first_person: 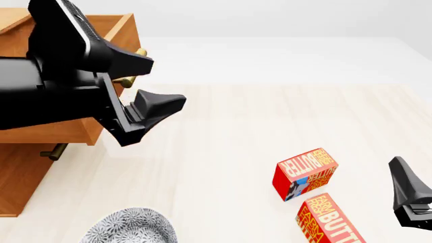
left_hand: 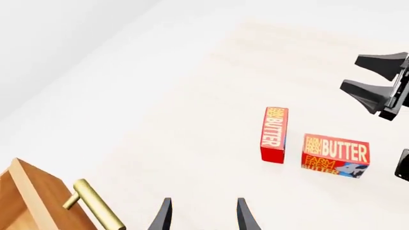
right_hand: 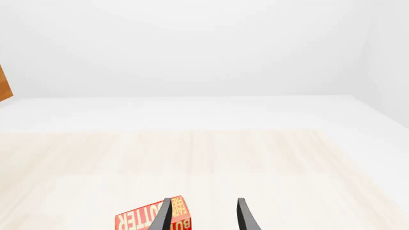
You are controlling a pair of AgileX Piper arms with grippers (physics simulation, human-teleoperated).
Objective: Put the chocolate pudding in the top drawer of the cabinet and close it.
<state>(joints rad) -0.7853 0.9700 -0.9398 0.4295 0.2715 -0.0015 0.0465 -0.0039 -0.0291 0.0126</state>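
Left wrist view: the left claw point(left_hand: 203, 216) shows only its two dark fingertips, set apart with nothing between them, so it is open and empty. Just beside it lies the brass bar handle point(left_hand: 96, 208) on the front of the top drawer point(left_hand: 35, 199), which stands pulled out; little of its inside shows here. Farther off on the pale desk point(left_hand: 191, 96) two red butter boxes point(left_hand: 274, 134) stand close together, and beyond them is the right claw point(left_hand: 377, 81), its fingers spread.

Front view: the left arm fills the upper left, its claw point(first_person: 145, 83) parted and held in front of the open top drawer point(first_person: 111, 25) of the cabinet point(first_person: 20, 172). That placing suits either a release over the drawer or a push on its front, though which is in hand cannot be told. The arm hides the drawer's inside, so its contents are unknown. The lower drawer's handle point(first_person: 52, 151) peeks out below. A speckled plate point(first_person: 131, 227) sits at the near edge. The butter boxes point(first_person: 305, 173) lie near the right claw point(first_person: 408, 197).

Right wrist view: the right claw point(right_hand: 203, 215) is open, empty, hovering beside one butter box point(right_hand: 143, 218).

The chocolate pudding appears in no view; it may already sit in the drawer, which is not yet shut.
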